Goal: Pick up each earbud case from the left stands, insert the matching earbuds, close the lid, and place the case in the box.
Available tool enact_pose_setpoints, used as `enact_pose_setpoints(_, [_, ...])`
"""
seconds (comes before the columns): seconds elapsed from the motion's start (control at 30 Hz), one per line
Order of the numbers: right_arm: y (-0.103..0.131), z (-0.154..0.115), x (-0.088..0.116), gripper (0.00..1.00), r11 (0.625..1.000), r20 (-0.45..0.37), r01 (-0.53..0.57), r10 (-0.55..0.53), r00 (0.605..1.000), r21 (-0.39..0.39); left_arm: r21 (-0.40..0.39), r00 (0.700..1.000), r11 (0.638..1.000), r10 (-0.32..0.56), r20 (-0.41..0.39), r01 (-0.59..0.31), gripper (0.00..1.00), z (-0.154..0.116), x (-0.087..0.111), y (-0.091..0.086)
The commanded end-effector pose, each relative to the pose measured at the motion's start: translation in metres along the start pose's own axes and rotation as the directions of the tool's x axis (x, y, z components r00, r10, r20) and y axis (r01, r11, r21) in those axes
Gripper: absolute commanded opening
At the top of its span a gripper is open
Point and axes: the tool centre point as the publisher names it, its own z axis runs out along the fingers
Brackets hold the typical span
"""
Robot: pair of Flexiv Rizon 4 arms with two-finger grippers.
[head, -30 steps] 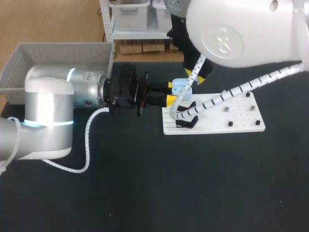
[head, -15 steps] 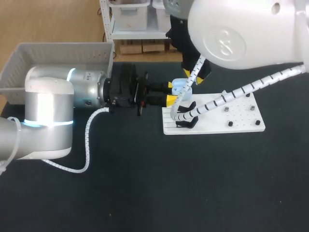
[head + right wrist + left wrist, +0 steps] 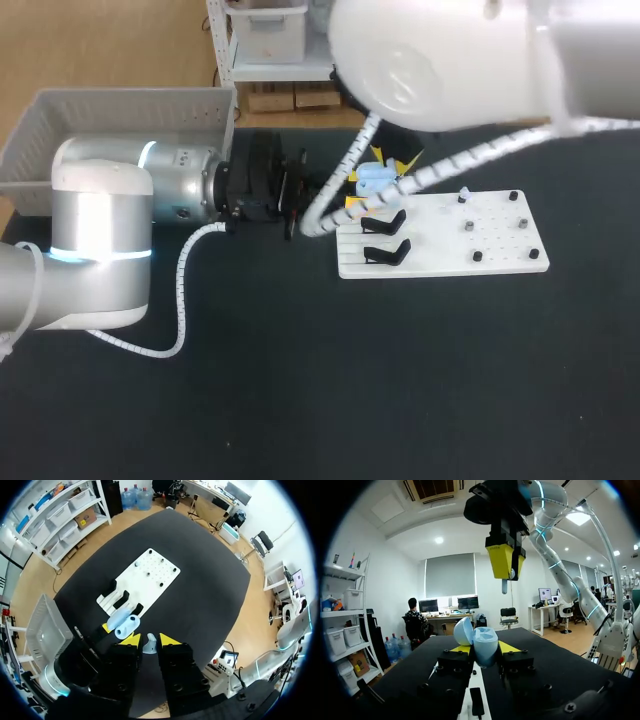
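Observation:
A light blue earbud case (image 3: 372,180) with its lid up sits between the fingers of my left gripper (image 3: 352,192), which is shut on it above the left end of the white board (image 3: 450,262). In the left wrist view the open case (image 3: 479,645) fills the gap of the left gripper (image 3: 484,650). Directly above it hangs my right gripper (image 3: 504,562), shut on a small pale earbud (image 3: 504,585). From the right wrist view the earbud (image 3: 149,645) is pinched in the right gripper (image 3: 150,640), with the case (image 3: 125,622) below it.
Three empty black stands (image 3: 385,222) (image 3: 388,252) occupy the board's left part. Small dark pegs (image 3: 478,256) dot its right part. A grey basket (image 3: 120,110) stands at the back left behind my left arm. My right arm's bulk hides the back of the table.
My right arm has swung to the left in the head view, uncovering the board. The left arm and the case have stayed put.

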Motion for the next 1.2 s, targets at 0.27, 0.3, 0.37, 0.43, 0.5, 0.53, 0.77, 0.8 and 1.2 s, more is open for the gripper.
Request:
enact_pose_setpoints(0.27, [0.016,0.009,-0.002,0.0,0.999,-0.024,-0.004,0.005,1.0,0.051,0.0,1.0,1.0,0.0,0.001,0.0,0.0,0.0,0.001,0.0])
enact_pose_setpoints(0.3, [0.017,0.01,-0.003,0.0,0.999,-0.027,-0.005,0.006,1.0,0.05,0.0,1.0,1.0,0.0,0.001,0.0,0.0,0.0,0.001,0.0])
enact_pose_setpoints(0.37, [0.018,0.012,-0.002,0.0,0.999,-0.031,-0.001,0.002,1.0,0.051,0.0,1.0,1.0,0.0,0.001,0.0,0.0,0.0,0.001,0.0])
enact_pose_setpoints(0.43, [0.019,0.013,0.0,0.0,0.999,-0.033,0.004,-0.002,0.999,0.054,0.0,1.0,1.0,0.0,0.001,0.0,0.0,0.0,0.001,0.0])
enact_pose_setpoints(0.5, [0.02,0.015,0.001,0.0,0.998,-0.036,0.008,-0.006,0.999,0.057,0.0,1.0,1.0,0.0,0.001,0.0,0.0,0.0,0.001,0.0])
enact_pose_setpoints(0.53, [0.021,0.017,0.0,0.0,0.998,-0.037,0.01,-0.007,0.999,0.058,0.0,1.0,1.0,0.0,0.001,0.0,0.0,0.0,0.001,0.0])
enact_pose_setpoints(0.77, [0.023,0.022,0.0,0.0,0.998,-0.045,0.012,-0.009,0.999,0.066,0.0,1.0,1.0,0.0,0.001,0.0,0.0,0.0,0.001,0.0])
enact_pose_setpoints(0.8, [0.023,0.023,0.0,0.0,0.998,-0.046,0.012,-0.009,0.999,0.067,0.0,1.0,1.0,0.0,0.001,0.0,0.0,0.0,0.001,0.0])
enact_pose_setpoints(1.2, [0.025,0.035,-0.001,0.0,0.998,-0.062,0.006,-0.002,0.998,0.069,0.0,1.0,1.0,0.0,0.001,0.0,0.0,0.0,0.001,0.0])
